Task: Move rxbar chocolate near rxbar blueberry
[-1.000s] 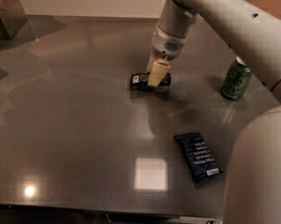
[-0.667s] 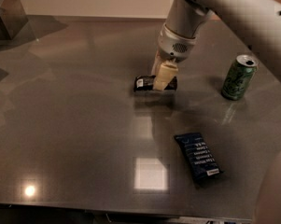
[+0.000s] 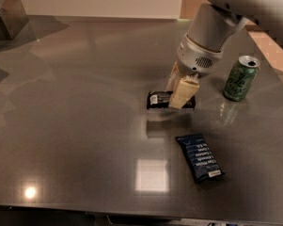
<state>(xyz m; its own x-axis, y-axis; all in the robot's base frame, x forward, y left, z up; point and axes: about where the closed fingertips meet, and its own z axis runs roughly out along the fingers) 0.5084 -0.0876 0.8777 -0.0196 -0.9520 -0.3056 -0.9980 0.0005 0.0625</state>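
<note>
The rxbar chocolate (image 3: 159, 100) is a small black wrapped bar with a white label at its left end. My gripper (image 3: 182, 91) is shut across its right part, with the cream fingers (image 3: 184, 92) on either side of it. The bar sits just above or on the grey table (image 3: 75, 126), its reflection right beneath it. The rxbar blueberry (image 3: 200, 157) is a larger navy bar with white text. It lies flat on the table, below and a little right of the gripper, about a bar's length away.
A green soda can (image 3: 240, 79) stands upright to the right of the gripper. A dark block (image 3: 9, 20) sits at the far left corner. The table's front edge runs along the bottom, with bright lamp reflections on the tabletop.
The gripper has moved right and toward the front with the black bar in it, closer to the navy bar. The view has not shifted.
</note>
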